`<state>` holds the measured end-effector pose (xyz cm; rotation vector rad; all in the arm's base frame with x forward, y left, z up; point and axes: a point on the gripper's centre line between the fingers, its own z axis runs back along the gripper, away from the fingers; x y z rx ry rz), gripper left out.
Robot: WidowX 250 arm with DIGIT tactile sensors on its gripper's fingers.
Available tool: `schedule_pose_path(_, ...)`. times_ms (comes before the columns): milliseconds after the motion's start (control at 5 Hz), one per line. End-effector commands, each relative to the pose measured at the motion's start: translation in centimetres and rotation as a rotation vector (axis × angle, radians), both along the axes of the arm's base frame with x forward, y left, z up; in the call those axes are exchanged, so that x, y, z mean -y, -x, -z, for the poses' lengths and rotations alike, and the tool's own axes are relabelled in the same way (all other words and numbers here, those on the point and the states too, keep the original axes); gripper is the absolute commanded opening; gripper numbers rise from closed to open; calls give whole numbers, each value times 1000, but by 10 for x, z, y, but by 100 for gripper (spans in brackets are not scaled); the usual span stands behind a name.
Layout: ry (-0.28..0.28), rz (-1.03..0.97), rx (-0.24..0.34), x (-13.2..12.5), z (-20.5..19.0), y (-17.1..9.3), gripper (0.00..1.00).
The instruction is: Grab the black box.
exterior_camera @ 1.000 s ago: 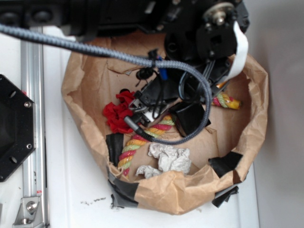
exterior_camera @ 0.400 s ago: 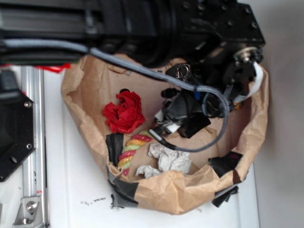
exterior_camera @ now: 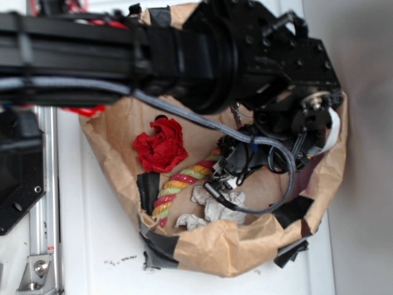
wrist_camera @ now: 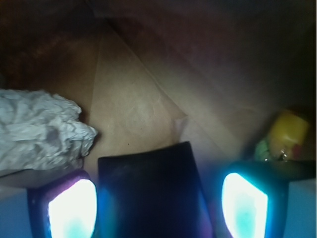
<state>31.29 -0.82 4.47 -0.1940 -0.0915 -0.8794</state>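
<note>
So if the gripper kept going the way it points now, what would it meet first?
The black box sits right between the gripper's glowing fingers, so it likely comes first. Beyond it lies bare brown paper, though depth is hard to judge.

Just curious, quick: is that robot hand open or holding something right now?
Hand: open, one finger on each side of the black box, not yet closed on it.
</note>
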Motion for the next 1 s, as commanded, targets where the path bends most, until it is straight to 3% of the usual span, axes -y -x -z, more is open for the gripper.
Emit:
schedule_pose_path(0,-70,107,-48,29,14,10,100)
schedule_pose_path(200,-87,96,-105,24,25,11,100)
schedule_pose_path(400,-93,86,-119,25,18,19,0)
schedule_pose_path(800,-123,-23,-48,15,-46,43,0)
